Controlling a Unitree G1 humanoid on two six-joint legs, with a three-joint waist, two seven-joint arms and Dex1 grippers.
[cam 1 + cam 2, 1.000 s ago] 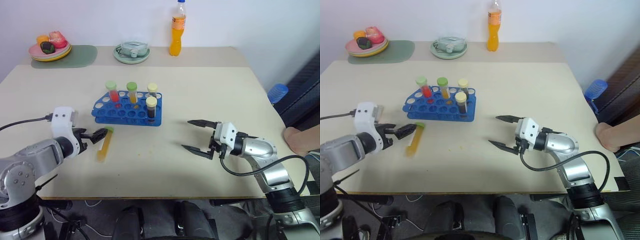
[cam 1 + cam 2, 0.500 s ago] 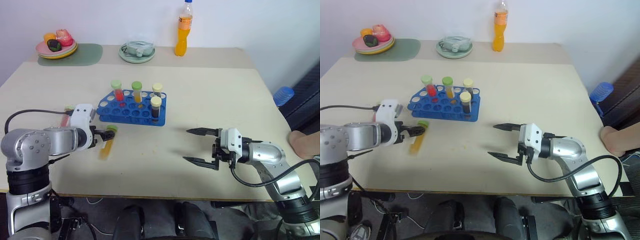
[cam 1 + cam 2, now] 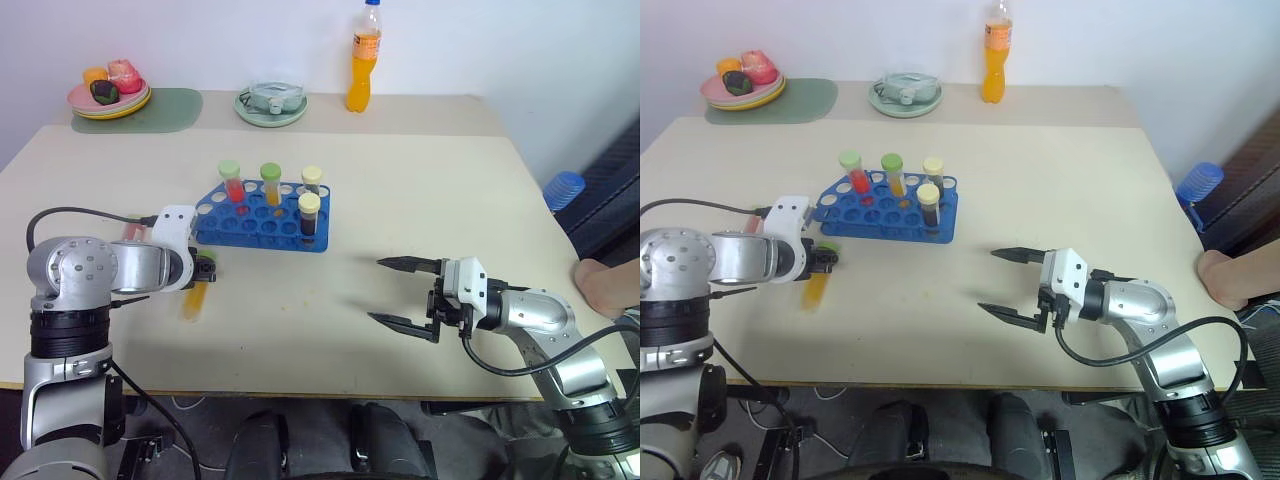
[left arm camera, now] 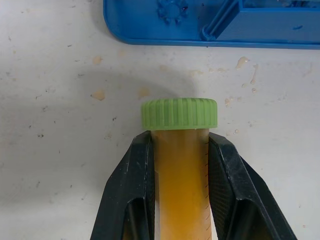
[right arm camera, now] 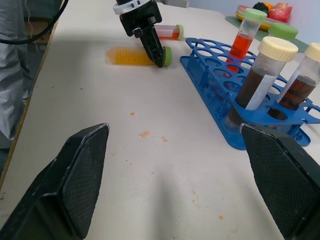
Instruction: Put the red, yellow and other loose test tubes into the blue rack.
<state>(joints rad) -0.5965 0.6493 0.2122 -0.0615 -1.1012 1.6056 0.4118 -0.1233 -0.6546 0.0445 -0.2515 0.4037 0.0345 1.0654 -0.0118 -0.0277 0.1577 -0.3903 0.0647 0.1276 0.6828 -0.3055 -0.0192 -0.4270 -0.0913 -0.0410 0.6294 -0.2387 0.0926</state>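
Note:
A yellow-orange test tube with a green cap lies flat on the table by the front left corner of the blue rack. My left gripper is shut on this tube just below the cap. A red test tube with a green cap lies on the table beyond the left gripper. The rack holds several upright tubes: red, yellow and two dark brown ones with cream caps. My right gripper hovers open over the table to the right of the rack, holding nothing.
An orange drink bottle and a pale green dish stand at the table's far edge. A plate of fruit sits far left. A blue object and part of a person lie off the right edge.
My left gripper has come down onto the yellow-orange tube and shut on it below the cap. The right gripper has stayed open and about where it was.

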